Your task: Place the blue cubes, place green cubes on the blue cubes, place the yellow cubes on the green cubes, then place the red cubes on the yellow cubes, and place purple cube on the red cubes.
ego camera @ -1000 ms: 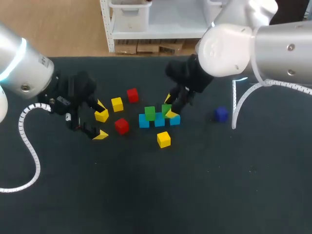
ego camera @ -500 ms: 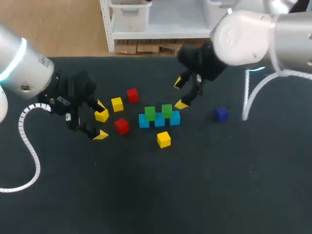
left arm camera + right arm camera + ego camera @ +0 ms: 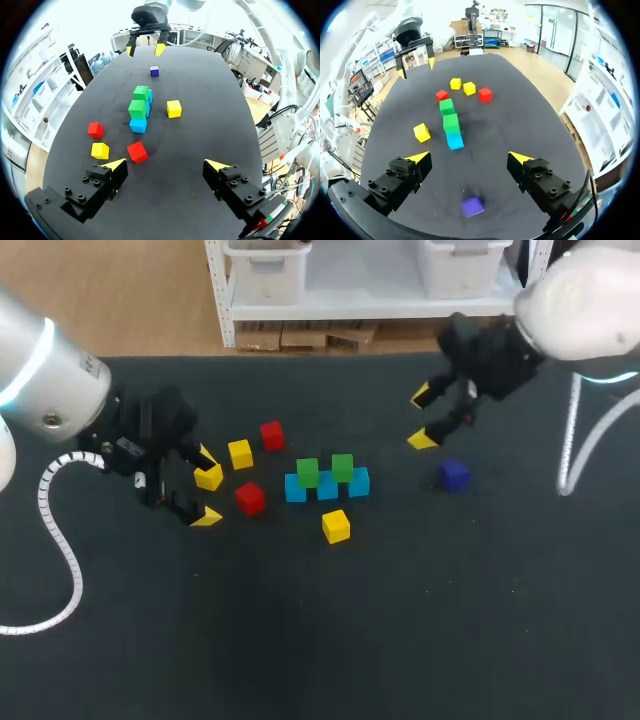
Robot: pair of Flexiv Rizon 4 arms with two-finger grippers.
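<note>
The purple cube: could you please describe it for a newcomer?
Find the row of blue cubes topped with green cubes, mid-table. Toward my right arm's side, near the right gripper, the purple cube sits alone. No other cube is purple.

A black desk [image 3: 300, 640] with a flat, matte top, seen from above. Its dark surface fills most of the head view, and its straight far edge shows as a clean line at the back. A few pale specks dot the top toward the desk's near side. In both wrist views the same top stretches away lengthwise, even in colour, with its long side edges and far end in sight. Soft light leaves a faint grey sheen around the middle of the desk in the right wrist view.
</note>
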